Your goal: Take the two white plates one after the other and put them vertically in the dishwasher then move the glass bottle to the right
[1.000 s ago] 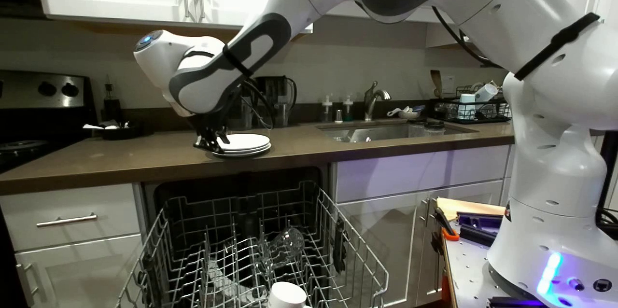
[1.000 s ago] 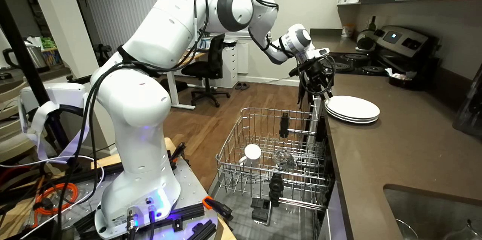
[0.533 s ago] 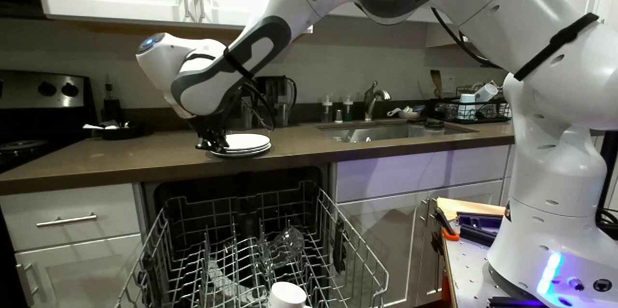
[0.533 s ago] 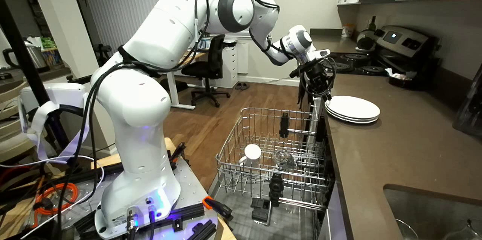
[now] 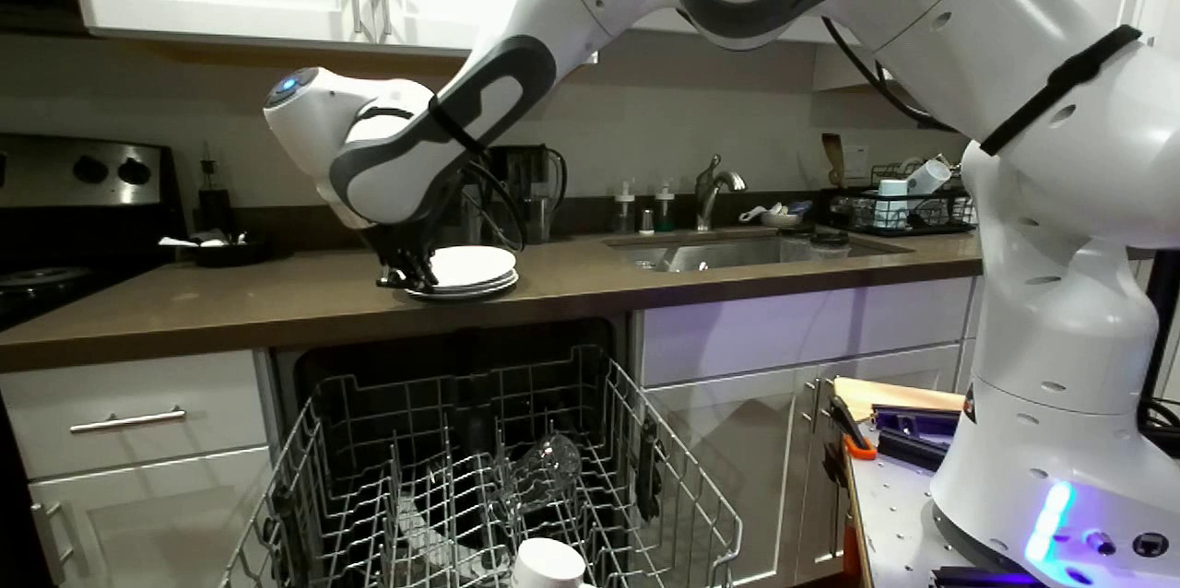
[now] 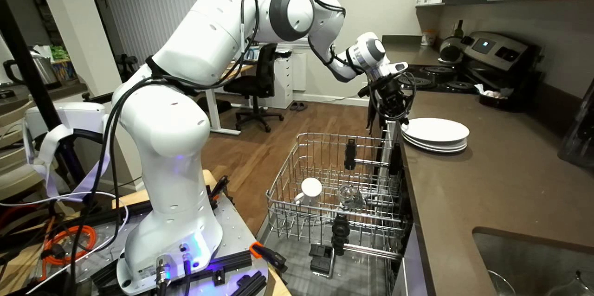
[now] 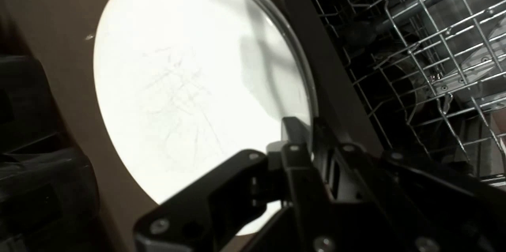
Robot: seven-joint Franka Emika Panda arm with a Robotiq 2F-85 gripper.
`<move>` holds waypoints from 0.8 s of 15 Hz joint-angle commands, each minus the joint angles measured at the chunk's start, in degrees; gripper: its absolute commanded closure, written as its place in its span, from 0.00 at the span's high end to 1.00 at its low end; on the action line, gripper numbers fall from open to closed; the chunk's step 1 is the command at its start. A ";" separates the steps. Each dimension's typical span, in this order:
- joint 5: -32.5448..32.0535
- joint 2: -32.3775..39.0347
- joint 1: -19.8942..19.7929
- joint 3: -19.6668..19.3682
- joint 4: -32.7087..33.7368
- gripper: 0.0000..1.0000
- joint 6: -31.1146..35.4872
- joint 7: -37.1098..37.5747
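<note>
Plates (image 6: 435, 135), plain white, round and shallow, sit stacked at the edge of the brown tabletop (image 6: 492, 184). My jaws are drawn nearly together across the rim of the uppermost plate (image 7: 178, 98), pinching it. The dark-lined dishwasher (image 5: 396, 353) stands open below, its grey wire rack (image 5: 678, 443) pulled out (a white mug (image 5: 548, 560) sits inside it).

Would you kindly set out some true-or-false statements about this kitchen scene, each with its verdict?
1. The hand grips the top plate at its rim. True.
2. A white mug sits in the dishwasher rack. True.
3. The top plate stands upright in that rack. False: it is over the counter.
4. The rest of the stack lies on the counter. True.
5. That rack is pushed fully in. False: it is pulled out.
</note>
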 commanded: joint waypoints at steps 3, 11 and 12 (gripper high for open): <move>0.55 0.64 -0.77 0.20 1.88 0.03 0.74 -2.73; 0.31 0.08 -0.65 -0.09 1.80 0.12 0.60 -2.56; 0.35 0.10 -0.67 -0.07 1.79 0.14 0.64 -2.56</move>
